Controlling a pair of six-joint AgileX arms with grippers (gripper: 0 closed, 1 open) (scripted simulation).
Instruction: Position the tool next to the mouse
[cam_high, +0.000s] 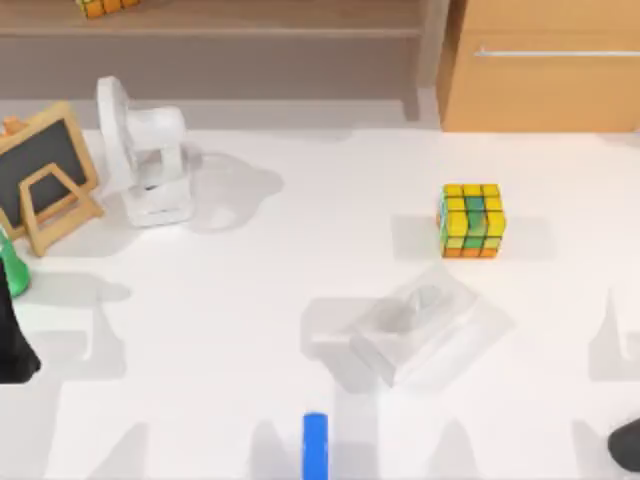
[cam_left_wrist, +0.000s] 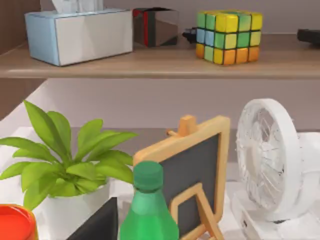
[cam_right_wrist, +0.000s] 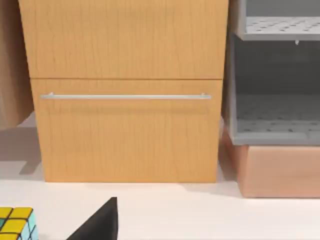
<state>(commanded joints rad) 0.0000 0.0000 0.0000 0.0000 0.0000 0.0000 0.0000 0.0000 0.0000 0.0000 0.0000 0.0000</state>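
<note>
The tool (cam_high: 315, 445) is a small bright blue stick lying at the table's front edge, near the middle, partly cut off by the picture. The mouse (cam_high: 628, 445) is a dark rounded lump at the front right corner, also cut off, far to the right of the tool. A black wedge of my left gripper (cam_left_wrist: 97, 225) shows low in the left wrist view, in front of a green bottle (cam_left_wrist: 148, 205). A like wedge of my right gripper (cam_right_wrist: 100, 222) shows in the right wrist view, facing a wooden drawer cabinet (cam_right_wrist: 125, 95). Neither gripper is near the tool.
A clear plastic box (cam_high: 415, 325) lies behind and right of the tool. A colourful cube (cam_high: 471, 220) stands farther back. A white fan (cam_high: 150, 160), chalkboard (cam_high: 45, 180), green bottle (cam_high: 12, 265) and my left gripper's black finger (cam_high: 15, 340) crowd the left side.
</note>
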